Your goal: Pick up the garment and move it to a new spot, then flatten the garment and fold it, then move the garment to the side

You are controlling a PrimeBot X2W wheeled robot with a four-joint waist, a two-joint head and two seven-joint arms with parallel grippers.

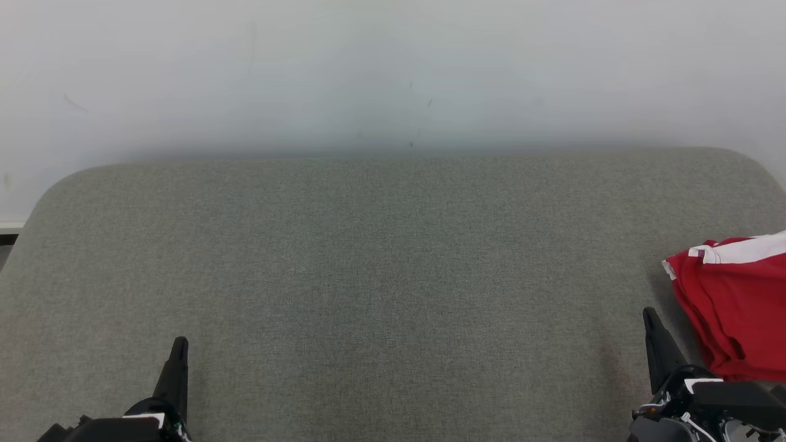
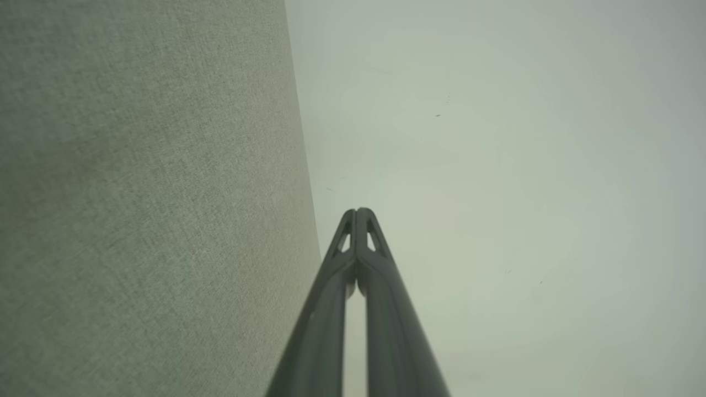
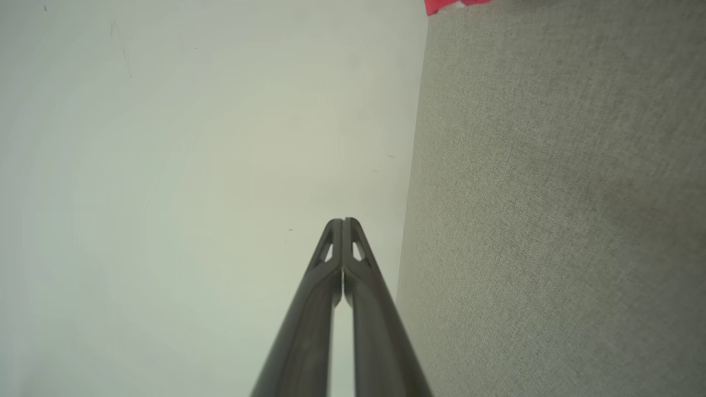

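A red garment with a white band lies folded at the right edge of the grey fabric surface, partly cut off by the picture's edge. A corner of the garment peeks in at the top of the right wrist view. My right gripper sits at the lower right, just left of the garment and apart from it, fingers pressed together and empty. My left gripper rests at the lower left, far from the garment, also shut on nothing.
A pale wall rises behind the rounded far edge of the grey surface. A strip of darker floor and white skirting shows at the far left. The wide middle of the surface lies between my grippers.
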